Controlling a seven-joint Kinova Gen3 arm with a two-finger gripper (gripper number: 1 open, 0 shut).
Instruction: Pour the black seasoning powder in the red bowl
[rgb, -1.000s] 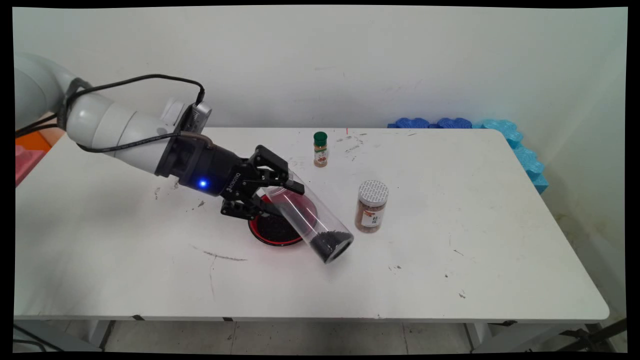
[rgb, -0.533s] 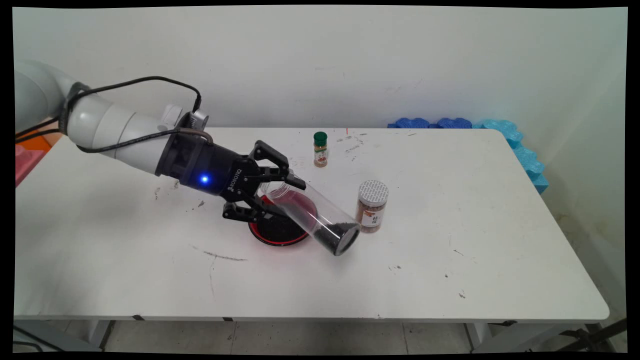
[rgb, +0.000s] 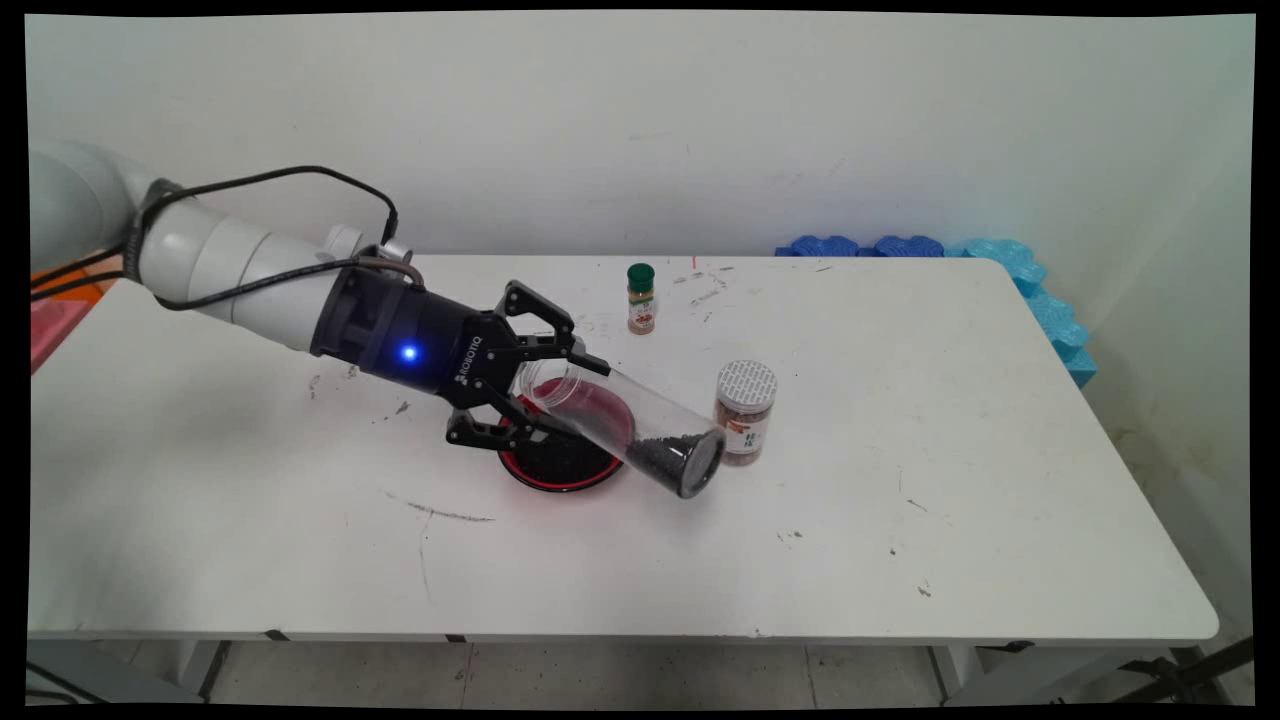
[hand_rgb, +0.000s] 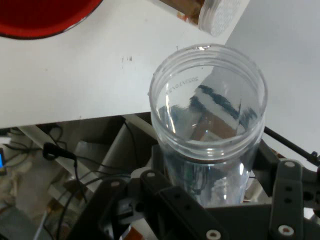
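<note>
My gripper (rgb: 560, 398) is shut on a clear plastic jar (rgb: 625, 425), gripping it near its upper end. The jar slants down to the right, and dark granules (rgb: 665, 460) lie at its lower far end. It hangs just above a red dish (rgb: 545, 465) that holds dark granules. In the hand view the clear jar (hand_rgb: 207, 125) rises from between the fingers of the gripper (hand_rgb: 217, 192). There the red dish (hand_rgb: 40, 17) shows at the top left.
A brown spice jar with a silver lid (rgb: 745, 412) stands close to the right of the tilted jar's low end, and its lid (hand_rgb: 220, 12) shows in the hand view. A small green-capped bottle (rgb: 641, 298) stands further back. Blue foam pieces (rgb: 1030, 285) line the table's (rgb: 950, 500) far right corner.
The jar's lower end has swung up and to the right, so it lies flatter and nearer the silver-lidded jar. The granules have stayed at that end. The hand has rolled slightly.
</note>
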